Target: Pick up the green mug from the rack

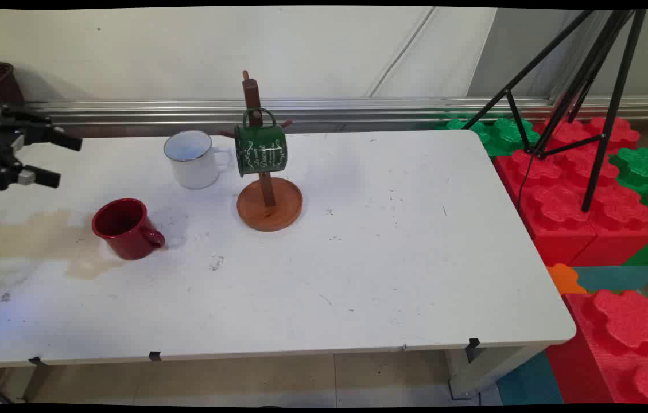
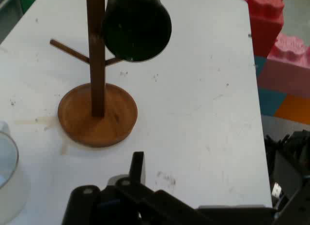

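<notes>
The jaws (image 1: pixel 68 160) hang spread and empty at the far left above the surface (image 1: pixel 392 269), their two black fingers pointing across it toward the cups, nothing touching them. Just ahead of the jaws and a little lower sits the red cup (image 1: pixel 125 228), upright with its mouth facing up and its handle on the far side; beyond it the white cup (image 1: pixel 193 159) stands upright. Farthest from the jaws, the green cup (image 1: pixel 260 149) hangs by its handle from a peg of the wooden stand (image 1: pixel 269 203), so its long axis droops, mouth sideways.
</notes>
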